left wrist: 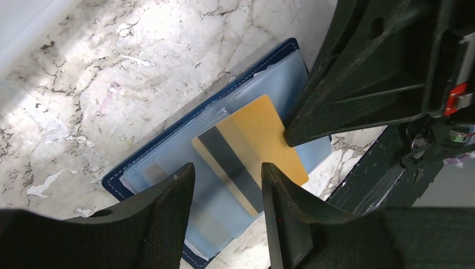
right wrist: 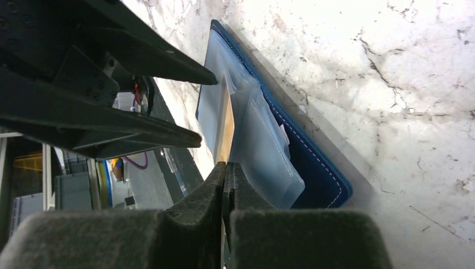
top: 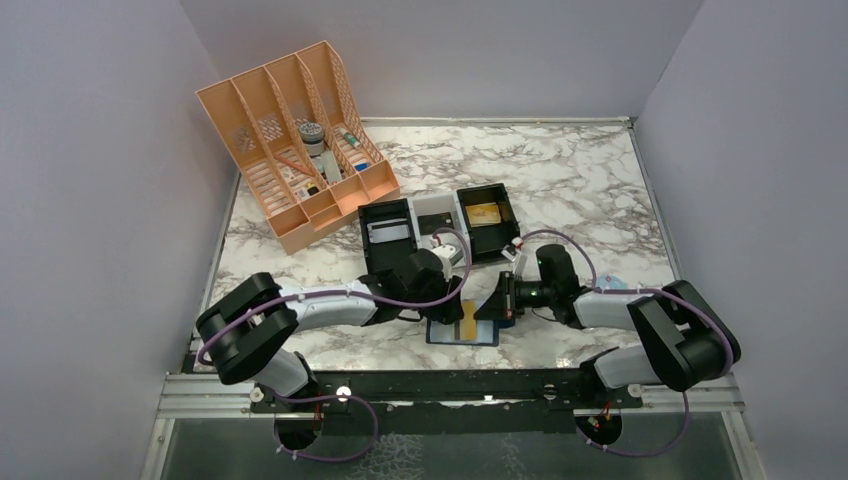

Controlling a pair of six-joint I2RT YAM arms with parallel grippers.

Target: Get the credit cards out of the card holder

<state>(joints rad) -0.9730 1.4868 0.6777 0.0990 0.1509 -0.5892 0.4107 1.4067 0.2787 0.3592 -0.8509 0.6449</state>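
gold card [left wrist: 252, 147] (stripe up) over open navy card holder [left wrist: 162, 163]

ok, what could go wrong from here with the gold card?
Right gripper seems to pinch the gold card only at its very edge, so it could slip out. Left gripper is open, so nothing pins the card holder; pulling may drag it along. The two grippers are crowded and could clash.

The top view looks steeply down from high behind the near edge of the marble table [top: 600, 180], taking in all of it. Both wrist cameras sit close over the card holder [left wrist: 168, 157], at that frame's lower centre, facing each other across the gold card [left wrist: 257, 134].
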